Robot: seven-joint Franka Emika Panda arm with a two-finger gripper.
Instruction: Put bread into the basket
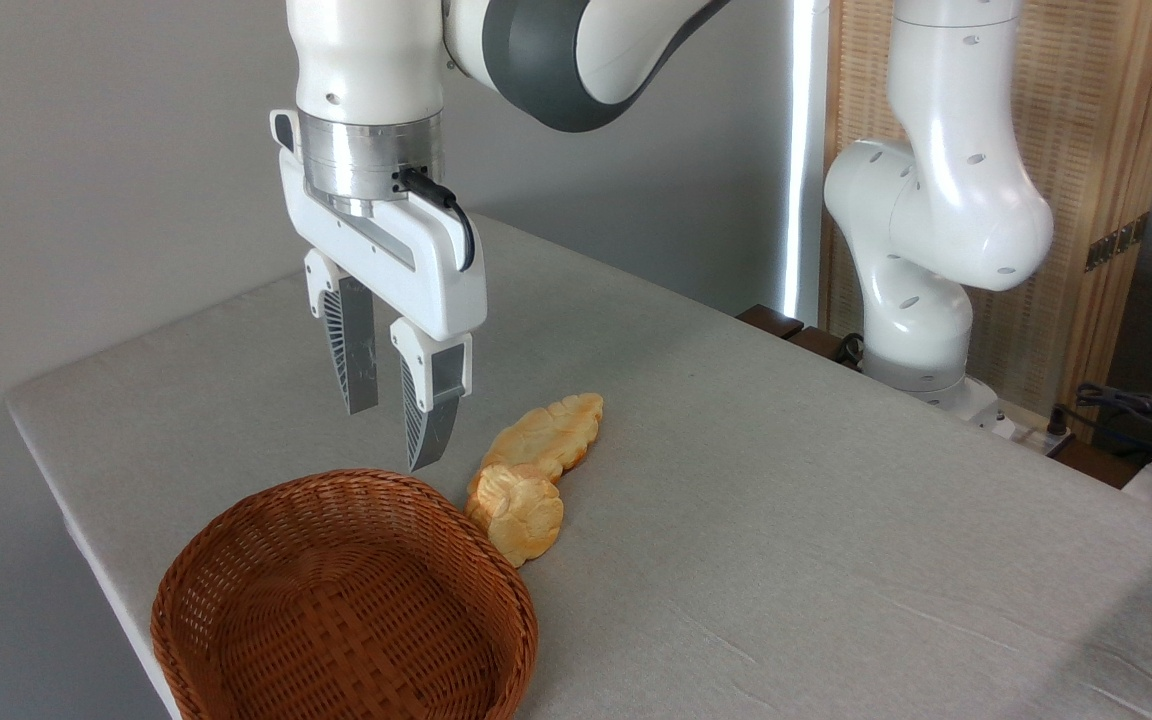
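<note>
Right of the empty, fully open pincer (395, 405) and lower sits the bread (518, 512) on the bench (786, 520), probably touching the basket (341, 600) rim; move right and down.

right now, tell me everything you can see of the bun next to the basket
The bun is small, roundish and golden-yellow, with a lumpy, cracked top and a paler cut-looking edge at its upper left. It looks like baked bread, whole and undamaged. It lies on the grey table, not in the basket; its left side sits against the basket's outer rim. Its far end meets the longer ridged pastry. The gripper hangs above and to its left, jaws open, not touching it.
</note>
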